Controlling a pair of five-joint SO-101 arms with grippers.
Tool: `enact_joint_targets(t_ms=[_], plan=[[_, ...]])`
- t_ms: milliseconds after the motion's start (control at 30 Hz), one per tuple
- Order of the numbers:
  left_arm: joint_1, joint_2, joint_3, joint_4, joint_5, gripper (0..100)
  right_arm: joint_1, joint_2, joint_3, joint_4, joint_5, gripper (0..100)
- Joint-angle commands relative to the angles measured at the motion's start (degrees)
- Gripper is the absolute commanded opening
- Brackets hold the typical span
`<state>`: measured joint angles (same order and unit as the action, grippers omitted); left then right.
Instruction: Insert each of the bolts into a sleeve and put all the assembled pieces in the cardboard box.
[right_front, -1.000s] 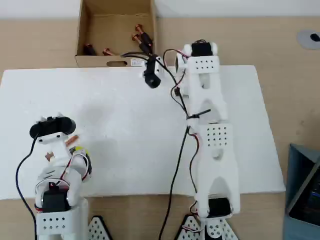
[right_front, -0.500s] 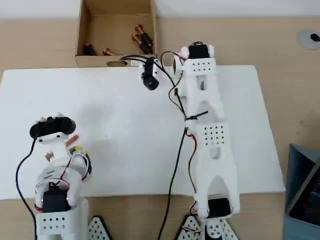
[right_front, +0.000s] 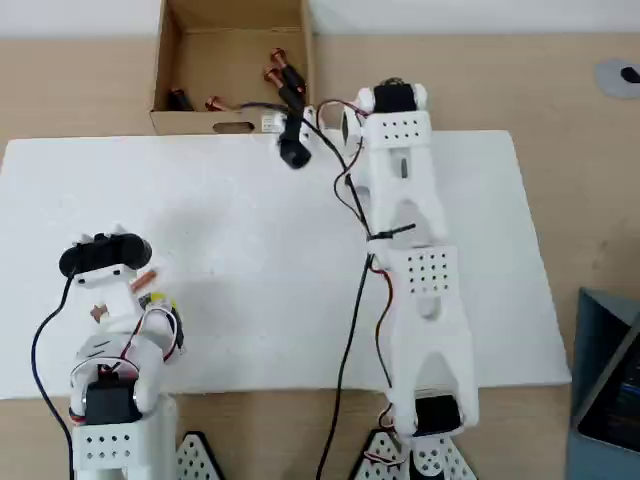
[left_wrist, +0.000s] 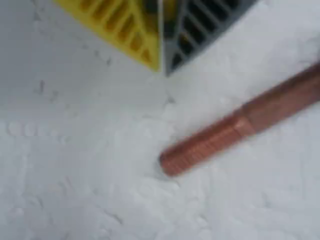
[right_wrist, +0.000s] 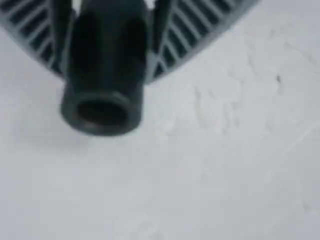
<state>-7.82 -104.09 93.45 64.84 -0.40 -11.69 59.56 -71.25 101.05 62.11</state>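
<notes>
Lying flat on the white foam board (right_front: 250, 250), the copper bolt (left_wrist: 235, 130) shows its threaded end free, and its plain shank runs out past the picture's edge. The left end effector (left_wrist: 161, 62) hangs just beside it, yellow and grey fingertips pressed together with nothing between them. A broad stretch of board separates the left arm (right_front: 110, 400), near the front edge, from the right arm (right_front: 415, 200), which extends to the board's far edge. The right end effector (right_wrist: 106, 75) is clamped on a black sleeve (right_wrist: 105, 55), whose long axis runs out past the fingertips and whose open bore faces the wrist camera. The cardboard box (right_front: 160, 70) stands on the wooden counter (right_front: 560, 90), just beyond the far edge. It holds several assembled pieces (right_front: 283, 75), lying at its right wall and front wall.
</notes>
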Motion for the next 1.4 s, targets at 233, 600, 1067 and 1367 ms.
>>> enact_joint_targets(t_ms=[233,600,1067,1367], plan=[[-0.26,-0.48,-0.09,-1.23,-0.35,0,-0.22,-26.33,11.30,1.41,-11.25,1.0],[-0.62,-0.48,-0.09,-1.14,-0.35,0,1.98,-57.80,44.09,1.23,-24.97,1.0],[-1.05,0.40,-12.40,4.75,-12.04,0,13.05,-87.78,77.05,0.00,-43.52,1.0],[-13.89,22.29,-29.98,5.71,-27.69,0,22.11,-98.24,91.74,-4.13,-43.08,1.0]])
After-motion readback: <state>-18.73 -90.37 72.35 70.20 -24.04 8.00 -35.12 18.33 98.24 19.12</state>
